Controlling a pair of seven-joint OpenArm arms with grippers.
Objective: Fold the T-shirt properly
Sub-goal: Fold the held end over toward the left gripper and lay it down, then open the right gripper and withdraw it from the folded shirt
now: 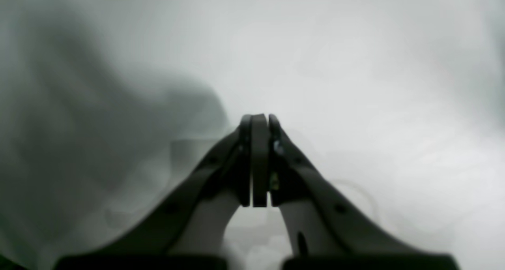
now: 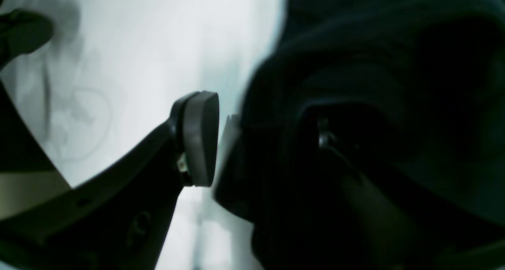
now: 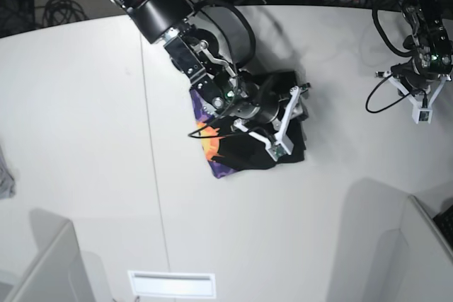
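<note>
On the white table [image 3: 85, 139], bunched black T-shirt [image 3: 248, 148], right tool [image 3: 287, 122] spread apart over it, left tool [image 3: 423, 107] pressed together, holding nothing

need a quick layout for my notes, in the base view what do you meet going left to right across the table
small grey cloth scrap at the left edge → T-shirt bundled near the middle, sun print showing → right gripper open over the T-shirt's right part → left gripper shut, far right, away from the shirt

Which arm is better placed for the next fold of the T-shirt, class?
Probably the right: its open gripper sits over the T-shirt. The left gripper is shut, off to the side above bare table.
</note>
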